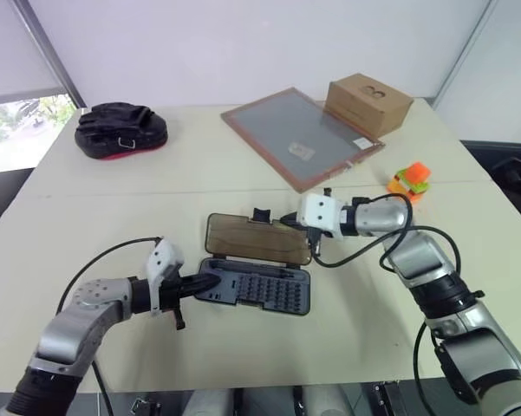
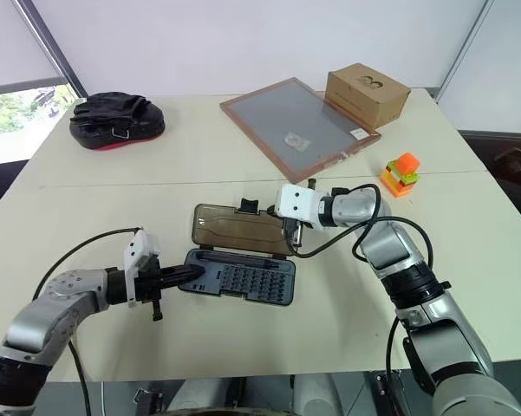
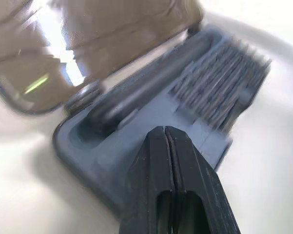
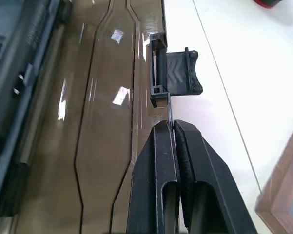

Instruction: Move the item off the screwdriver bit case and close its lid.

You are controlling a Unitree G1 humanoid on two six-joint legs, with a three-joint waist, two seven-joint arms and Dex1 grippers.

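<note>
Brown lid (image 2: 240,228) lies open behind the case (image 2: 239,280); right gripper (image 4: 171,127) pinches its far edge, left gripper (image 3: 164,130) moves closed over the tray's end. Item (image 2: 401,174) sits apart.

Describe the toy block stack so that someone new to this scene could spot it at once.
Start at the framed grey board lying at the far side of the table, with the brown cardboard box at its right corner. Nearer than the box, toward the table's right edge, stands the toy block stack: small, bright orange and green, the only vivid colours there.
</note>
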